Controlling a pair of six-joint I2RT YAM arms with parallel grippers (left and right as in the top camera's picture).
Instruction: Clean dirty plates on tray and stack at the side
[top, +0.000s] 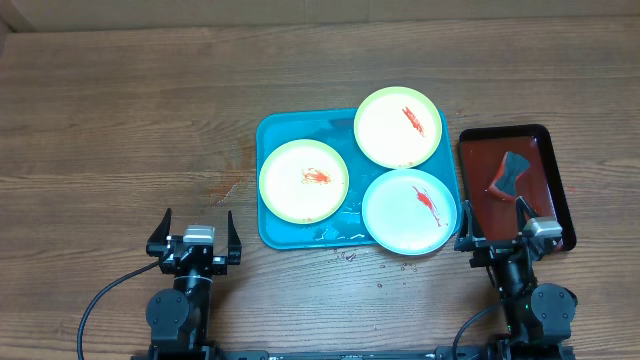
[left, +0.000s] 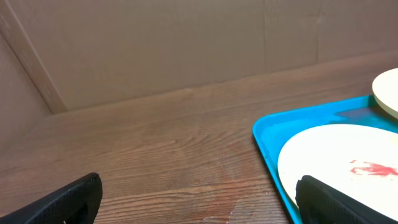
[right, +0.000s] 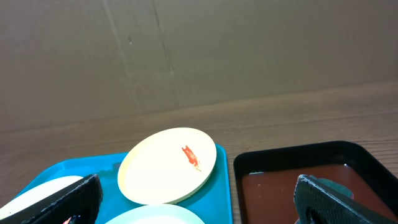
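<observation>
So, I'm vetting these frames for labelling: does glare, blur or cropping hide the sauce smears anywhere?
Overhead: even light, faint shadows, all three smears sharp, mild sheen on the wet tray. Left wrist: the near plate is cropped by the frame, smear slightly soft. Right wrist: the far plate and its smear read clearly, no glare.

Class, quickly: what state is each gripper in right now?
Left gripper: open, holding nothing.
Right gripper: open, holding nothing.

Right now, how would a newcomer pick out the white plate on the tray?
Find the large turquoise rectangular plastic tray mid-table. The round white plate sits in its front right corner, beside the narrow dark red tray. The other two plates are pale yellow-green; only this one is white.
</observation>
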